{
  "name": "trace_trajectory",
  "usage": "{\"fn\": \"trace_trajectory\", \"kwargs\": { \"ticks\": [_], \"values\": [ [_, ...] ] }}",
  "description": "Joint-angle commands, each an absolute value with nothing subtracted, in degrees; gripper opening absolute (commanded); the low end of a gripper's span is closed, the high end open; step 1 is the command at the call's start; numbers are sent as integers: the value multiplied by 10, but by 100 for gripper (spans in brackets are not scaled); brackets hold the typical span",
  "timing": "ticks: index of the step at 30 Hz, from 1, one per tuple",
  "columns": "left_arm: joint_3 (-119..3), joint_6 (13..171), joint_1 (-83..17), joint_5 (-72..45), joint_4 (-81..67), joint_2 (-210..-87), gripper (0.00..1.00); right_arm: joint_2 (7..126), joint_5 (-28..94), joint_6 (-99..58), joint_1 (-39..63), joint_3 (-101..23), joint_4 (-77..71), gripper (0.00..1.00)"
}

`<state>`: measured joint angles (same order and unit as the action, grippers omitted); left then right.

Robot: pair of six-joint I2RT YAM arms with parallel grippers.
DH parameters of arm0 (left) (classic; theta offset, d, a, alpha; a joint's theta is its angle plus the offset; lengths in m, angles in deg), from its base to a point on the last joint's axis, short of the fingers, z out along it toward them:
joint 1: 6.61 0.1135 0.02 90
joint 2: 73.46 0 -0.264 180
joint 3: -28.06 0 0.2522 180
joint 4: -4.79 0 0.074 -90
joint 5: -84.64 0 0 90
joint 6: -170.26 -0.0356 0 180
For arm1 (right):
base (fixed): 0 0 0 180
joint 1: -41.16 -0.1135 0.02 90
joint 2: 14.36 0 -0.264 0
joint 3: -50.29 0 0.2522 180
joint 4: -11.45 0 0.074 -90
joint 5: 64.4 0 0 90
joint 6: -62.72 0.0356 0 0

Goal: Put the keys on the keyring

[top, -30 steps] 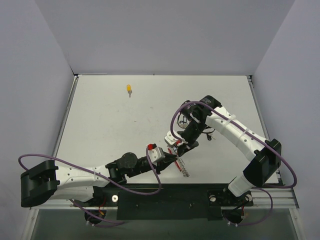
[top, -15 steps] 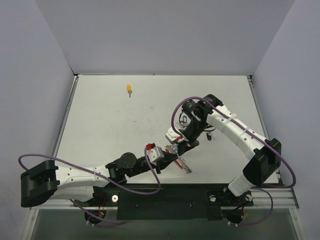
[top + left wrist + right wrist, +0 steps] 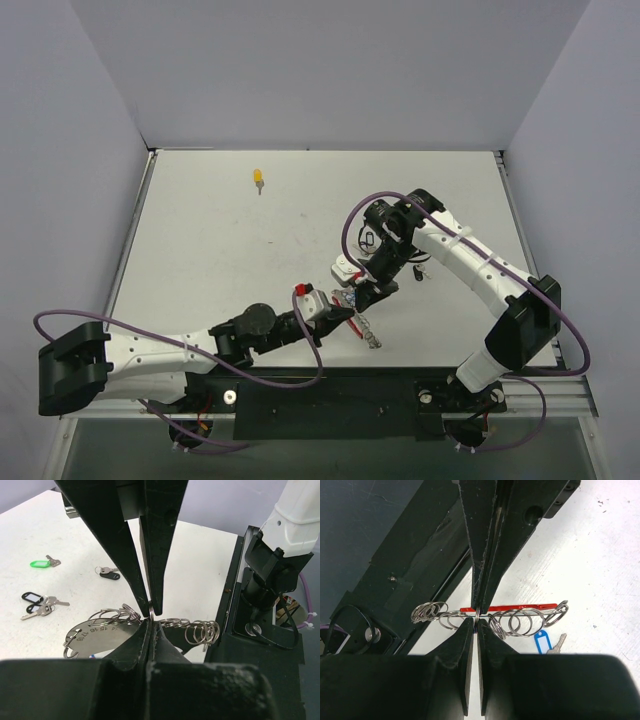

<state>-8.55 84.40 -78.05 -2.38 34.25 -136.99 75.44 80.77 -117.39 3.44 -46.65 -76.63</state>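
Note:
The keyring [image 3: 507, 608], a wire loop with a red section and several silver split rings, hangs between my two grippers. In the top view it is at the near middle of the table [image 3: 362, 322]. My left gripper [image 3: 151, 622] is shut on one split ring [image 3: 151, 611] of it. My right gripper [image 3: 475, 626] is slightly open around the same ring from the opposite side. A numbered metal tag [image 3: 100, 632] hangs on the loop. Keys lie on the table: blue tag [image 3: 542, 641], green tag [image 3: 40, 563], two with black tags [image 3: 107, 573] [image 3: 33, 598], and yellow tag [image 3: 258, 178] far back.
The black mounting rail runs in front of the keyring, and the right arm's base [image 3: 265, 585] stands to the front right of it. The table's near edge [image 3: 400, 368] runs just in front of the grippers. White walls close the table at the back and sides.
My right gripper has stayed in place. The hanging end of the keyring has swung a little. The left arm has barely moved.

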Motion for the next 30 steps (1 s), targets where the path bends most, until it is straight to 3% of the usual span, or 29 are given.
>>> {"fn": "trace_trajectory", "kwargs": {
  "ticks": [1, 7, 13, 30],
  "values": [
    [-143, 853, -770, -4, 234, -1333, 0, 762, 851, -1181, 37, -460, -823, 6],
    [-208, 885, -713, -97, 75, -1316, 0, 766, 860, -1181, 35, -456, -826, 17],
    [-276, 897, -683, -156, -39, -1346, 0, 775, 884, -1171, 35, -457, -826, 22],
    [-310, 927, -673, -193, -49, -1364, 0, 806, 919, -1120, 42, -477, -822, 25]
  ]
}}
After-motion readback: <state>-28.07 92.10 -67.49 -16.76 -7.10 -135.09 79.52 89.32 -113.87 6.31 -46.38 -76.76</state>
